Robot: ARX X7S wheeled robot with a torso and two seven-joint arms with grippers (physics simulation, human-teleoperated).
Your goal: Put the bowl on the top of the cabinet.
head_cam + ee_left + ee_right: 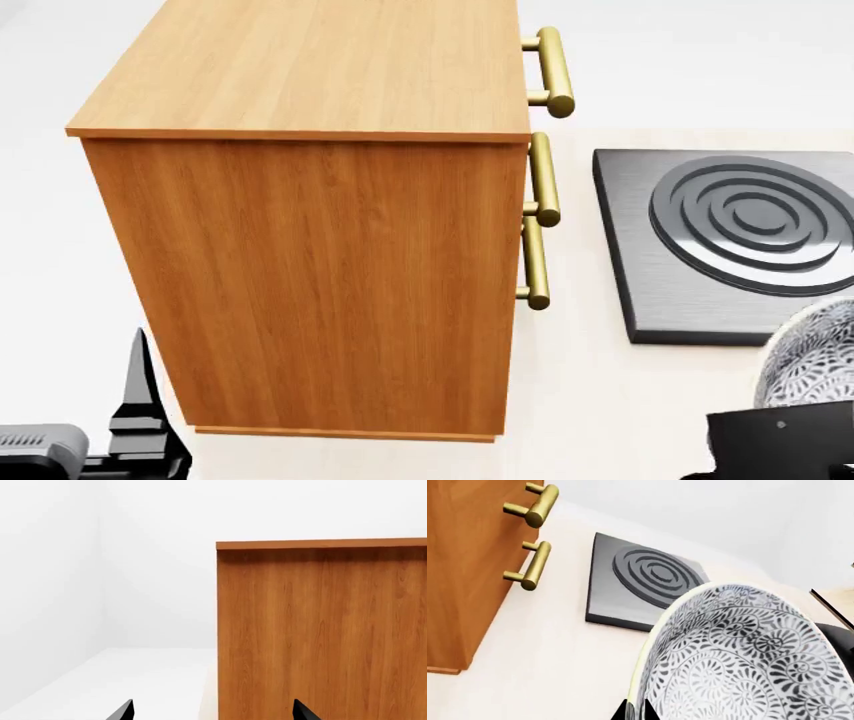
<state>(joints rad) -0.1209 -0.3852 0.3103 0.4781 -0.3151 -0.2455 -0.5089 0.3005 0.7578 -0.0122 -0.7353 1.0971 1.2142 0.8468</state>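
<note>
a: how far along is it?

b: partway, i'd judge. the deep round white bowl with fine grey leaf pattern (740,655) is gripped at its rim by the right gripper (639,711), low over the pale worktop (587,400) toward its near right corner. the tall orange-brown wood-grain cabinet (320,250) has a bare top.

a: orientation?

b: the bowl is tipped, mouth toward the wrist camera; being round, it has no long axis. the left gripper (212,711) hangs wide apart, holding nothing.

No text, label, brand, number or sign can be read anywhere: the cabinet (320,280) shows only wood grain, the bowl (747,660) only a grey leaf-like pattern
</note>
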